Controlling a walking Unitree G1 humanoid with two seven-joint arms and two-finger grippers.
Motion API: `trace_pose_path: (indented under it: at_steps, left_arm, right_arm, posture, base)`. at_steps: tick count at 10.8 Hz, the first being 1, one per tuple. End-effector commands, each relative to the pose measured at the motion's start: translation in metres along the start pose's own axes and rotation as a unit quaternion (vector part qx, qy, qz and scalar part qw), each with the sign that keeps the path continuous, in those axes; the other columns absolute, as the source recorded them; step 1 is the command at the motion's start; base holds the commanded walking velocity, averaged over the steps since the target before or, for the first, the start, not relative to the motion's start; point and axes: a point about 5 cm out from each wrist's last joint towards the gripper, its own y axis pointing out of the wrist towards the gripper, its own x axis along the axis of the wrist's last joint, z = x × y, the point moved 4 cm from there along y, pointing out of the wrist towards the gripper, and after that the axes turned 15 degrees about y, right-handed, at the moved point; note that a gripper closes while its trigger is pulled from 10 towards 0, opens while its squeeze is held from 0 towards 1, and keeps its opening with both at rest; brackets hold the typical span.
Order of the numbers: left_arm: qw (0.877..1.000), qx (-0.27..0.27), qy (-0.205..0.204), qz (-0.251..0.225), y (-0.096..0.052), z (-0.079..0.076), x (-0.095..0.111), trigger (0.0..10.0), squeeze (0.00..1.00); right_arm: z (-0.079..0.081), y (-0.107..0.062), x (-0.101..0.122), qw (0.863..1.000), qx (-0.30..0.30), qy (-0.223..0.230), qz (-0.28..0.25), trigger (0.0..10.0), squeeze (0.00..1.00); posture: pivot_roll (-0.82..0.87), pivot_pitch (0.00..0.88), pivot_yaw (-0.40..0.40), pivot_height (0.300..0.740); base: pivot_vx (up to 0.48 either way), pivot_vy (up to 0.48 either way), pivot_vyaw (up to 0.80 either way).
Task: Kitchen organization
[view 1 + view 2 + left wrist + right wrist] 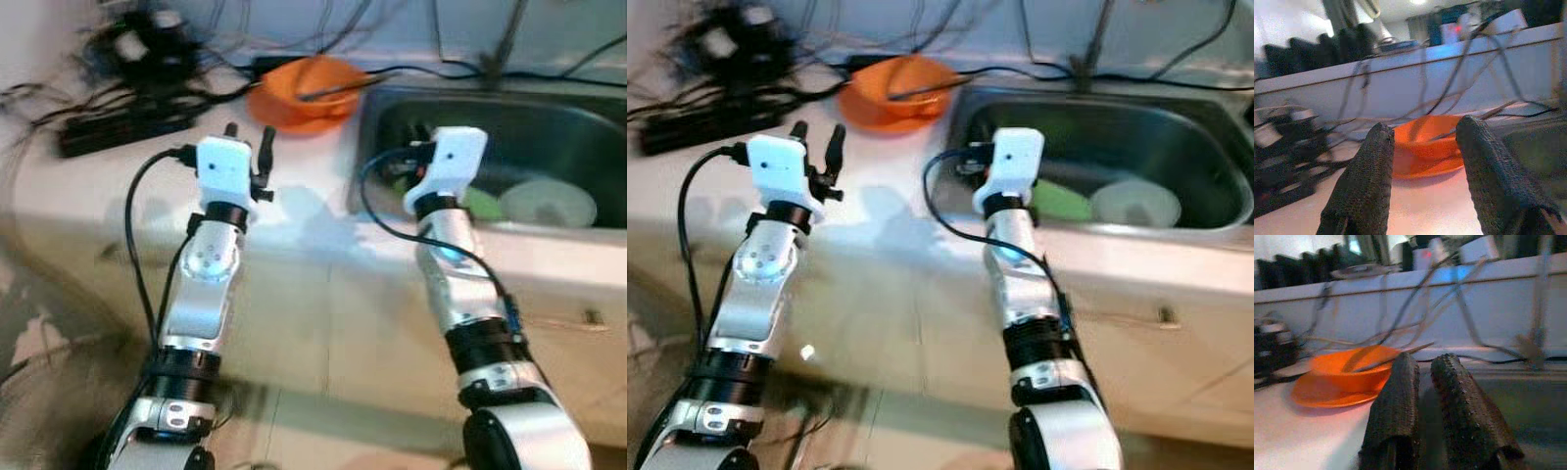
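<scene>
Left gripper point(248, 137) raised over the white counter point(294, 225), fingers point(1364, 181) spread apart and holding nothing, pointing toward the far side. Right gripper point(1422, 406) held at the near left edge of the sink point(549, 127), its two fingers point(1393, 406) pressed almost together, nothing between them.

Orange bowl point(304, 90) standing on an orange plate point(1420, 164) at the far side of the counter, just left of the sink, a little beyond both grippers and not touched by either. Thin utensil point(328, 92) lying inside the bowl, its handle leaning over the right rim toward the sink.

Inside the steel sink, a pale round dish point(549, 203) near the front wall, and just left of it a green object point(480, 203), too blurred to identify.

Farther left on the counter, a black power strip point(122, 127) and a tangle of dark cables point(147, 49), well apart from the bowl. More cables running along the back wall behind bowl and sink. Below the counter, pale cabinet fronts point(549, 333) on the right and the floor point(49, 372) on the left.
</scene>
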Motion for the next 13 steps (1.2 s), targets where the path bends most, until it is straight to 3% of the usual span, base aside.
trace_pose_path:
  at_steps: [1, 9, 12, 13]
  left_arm:
    - [1.000, -0.008, -0.002, -0.009, 0.003, -0.006, 0.006, 10.0, 0.00]
    - [1.000, -0.017, 0.003, -0.020, 0.003, -0.009, 0.011, 10.0, 0.00]
    - [0.999, -0.039, -0.009, -0.026, 0.002, -0.016, 0.014, 10.0, 0.00]
    - [0.997, -0.069, -0.031, -0.023, 0.002, -0.023, 0.016, 10.0, 0.00]
  right_arm:
    - [-0.008, 0.000, 0.002, 1.000, -0.013, -0.002, -0.002, 10.0, 0.00]
    - [-0.009, -0.001, 0.000, 1.000, -0.016, 0.009, 0.000, 10.0, 0.00]
    - [-0.012, -0.001, 0.000, 1.000, -0.021, 0.010, 0.000, 10.0, 0.00]
    - [-0.011, -0.001, -0.001, 1.000, -0.021, 0.010, 0.001, 10.0, 0.00]
  posture:
    - [0.10, 0.012, 0.034, 0.740]
    - [0.10, 0.015, 0.037, 0.740]
    - [0.11, 0.017, 0.035, 0.740]
    - [0.11, 0.016, 0.036, 0.740]
  base:
    - [0.409, 0.000, 0.00]
    - [0.405, 0.000, 0.00]
    - [0.000, 0.000, 0.00]
    - [0.000, 0.000, 0.00]
